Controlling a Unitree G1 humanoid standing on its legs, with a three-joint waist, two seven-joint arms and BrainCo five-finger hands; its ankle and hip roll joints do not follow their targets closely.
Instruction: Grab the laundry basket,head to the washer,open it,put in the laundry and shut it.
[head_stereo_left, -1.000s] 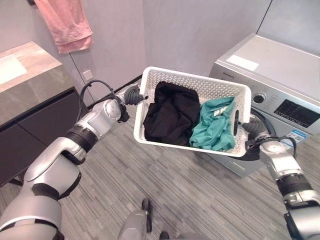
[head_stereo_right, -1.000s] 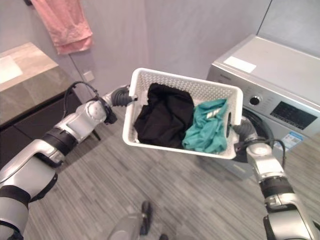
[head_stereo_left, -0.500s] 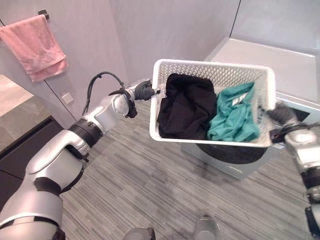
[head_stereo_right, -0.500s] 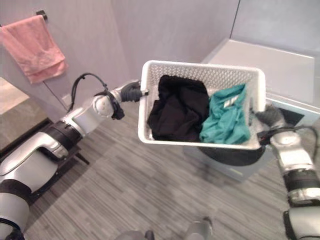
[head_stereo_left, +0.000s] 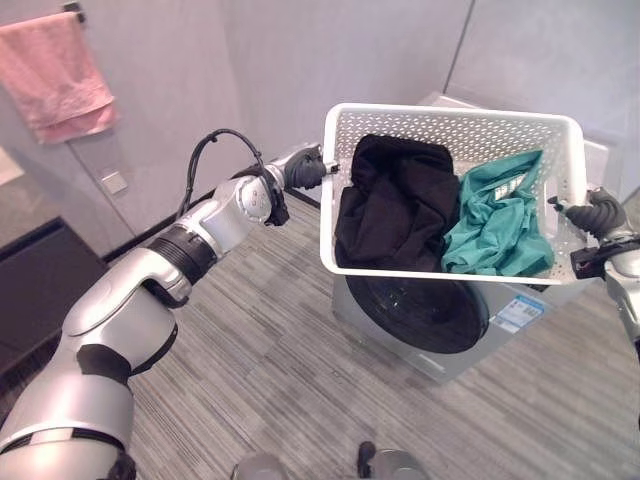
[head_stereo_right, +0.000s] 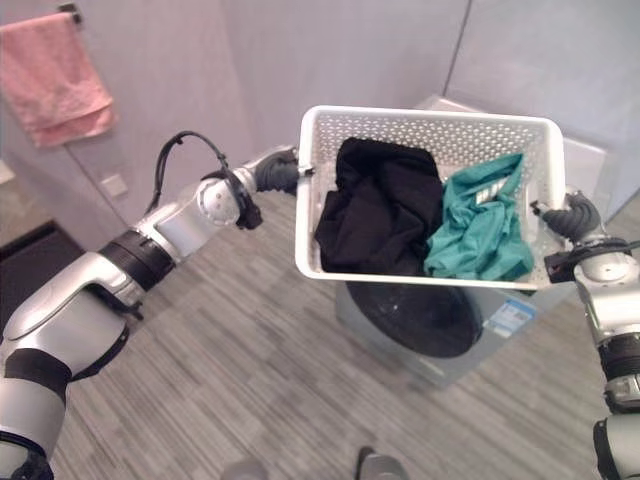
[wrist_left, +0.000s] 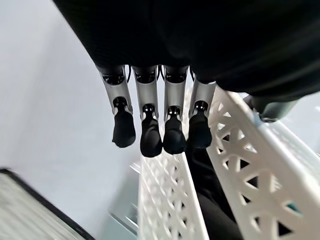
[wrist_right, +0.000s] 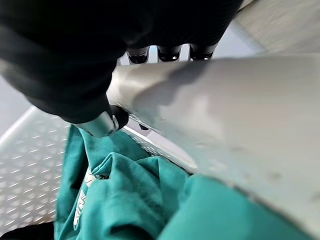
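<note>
A white openwork laundry basket (head_stereo_left: 450, 118) hangs between my two hands, just above the washer. A black garment (head_stereo_left: 395, 205) fills its left half and a teal one (head_stereo_left: 500, 220) its right. My left hand (head_stereo_left: 305, 170) grips the left end; in the left wrist view its fingers (wrist_left: 150, 135) and thumb pinch the rim of the basket (wrist_left: 250, 150). My right hand (head_stereo_left: 598, 215) clasps the right end, its thumb (wrist_right: 107, 122) hooked over the rim beside the teal cloth (wrist_right: 130, 200). The silver washer's dark round door (head_stereo_left: 420, 305) is shut under the basket.
A pink towel (head_stereo_left: 55, 75) hangs on the left wall above a dark cabinet (head_stereo_left: 30, 290). Grey striped floor (head_stereo_left: 260, 400) spreads in front of the washer. Grey walls close in behind the machine.
The view has swung right, so the towel and cabinet slid left. The basket, still held at both ends, now hangs over the washer's front, which is nearer.
</note>
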